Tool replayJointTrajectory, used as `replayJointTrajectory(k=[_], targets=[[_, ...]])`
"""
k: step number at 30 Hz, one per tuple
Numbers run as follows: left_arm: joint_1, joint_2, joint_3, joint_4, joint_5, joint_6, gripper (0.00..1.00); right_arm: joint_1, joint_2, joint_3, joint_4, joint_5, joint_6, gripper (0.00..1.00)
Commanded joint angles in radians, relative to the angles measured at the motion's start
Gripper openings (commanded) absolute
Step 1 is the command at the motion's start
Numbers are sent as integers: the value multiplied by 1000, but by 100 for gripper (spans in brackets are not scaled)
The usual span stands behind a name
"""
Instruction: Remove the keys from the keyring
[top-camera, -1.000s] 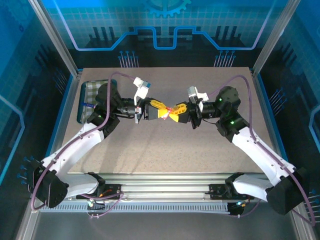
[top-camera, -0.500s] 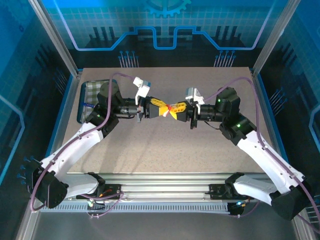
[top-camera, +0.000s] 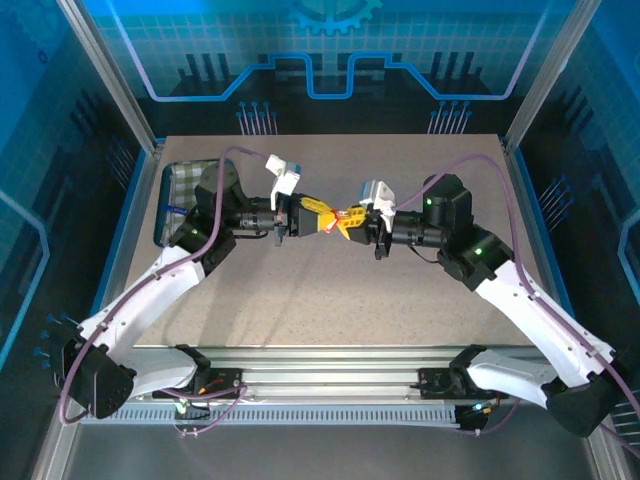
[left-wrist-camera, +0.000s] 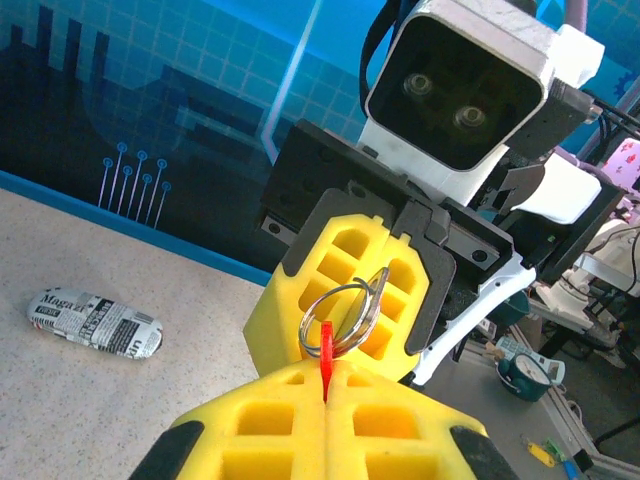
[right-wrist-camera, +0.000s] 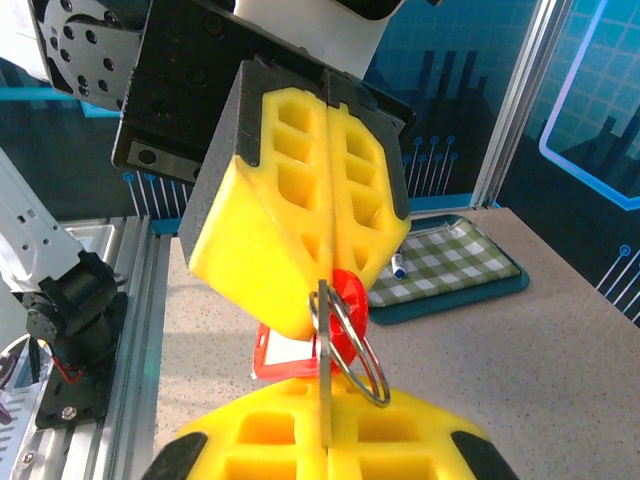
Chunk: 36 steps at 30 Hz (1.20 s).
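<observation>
Overhead, the speckled table (top-camera: 330, 300) is fenced by aluminium posts (top-camera: 108, 75) at 11 and 1 o'clock, blue kerbs along 9 and 3, and a slotted rail (top-camera: 330, 362) at 6. The grippers meet tip to tip above the table, a little toward 12 from its middle and well apart from every edge. Open tabletop runs from 3 through 6 to 8. A green-checked tray (top-camera: 160, 215) sits against the 9–10 o'clock edge, near the left arm's elbow, with a blue-and-white pen (right-wrist-camera: 398, 266) lying in it.

The left gripper (top-camera: 326, 221) has its yellow fingers pressed together, pinching the red piece of the keyring (left-wrist-camera: 327, 342). The right gripper (top-camera: 349, 218) is pressed together too, nipping the metal of the same keyring. A thin grey strip (right-wrist-camera: 322, 365) runs edge-on from the loop into its seam; key or wire, cannot tell.

Keyring: a thin silver wire loop, doubled, with a teardrop kink at 1 o'clock in the left wrist view and a bright red piece threaded on it. It is held in the air between the two grippers.

A red-bordered white tag (right-wrist-camera: 285, 362) shows just below; hanging or lying, cannot tell, and no lettering is legible.

Writing: a small newsprint-patterned lump (left-wrist-camera: 95, 322) on the table, at 9 o'clock of the grip in the left wrist view, reads "Maga…". The rest is too small to read.
</observation>
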Motion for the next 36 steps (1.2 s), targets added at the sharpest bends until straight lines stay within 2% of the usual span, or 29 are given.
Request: replayJointTrajectory(k=[1,8,11,13,15,19,26,28,36], targets=[[-32,-10,39,7,37,30,0,47,52,53,-40,22,-33,0],[-46,-10,48,-31,41,62,0,71,112,110,-138,66,-75,0],[-46,-15,40,-25,24,63,0,68,103,100,-121,74,-62,0],[-46,-17,36,-36,4,69,0,52,83,74,-71,83,-23,9],[-46,-16,36,-51,-15,79,0,38,69,65,-52,74,-6,11],[-45,-16,31,-50,-33,81,0,29,43,48,-27,94,7,27],[-44,-23,9,-20,-59,70,0,-26,-21,-41,85,78,86,37],[-45,-23,7,-18,-74,68,0,-29,-34,-52,91,86,90,43],[-43,-34,-6,-20,-172,79,0,-41,-90,-143,137,127,141,55]])
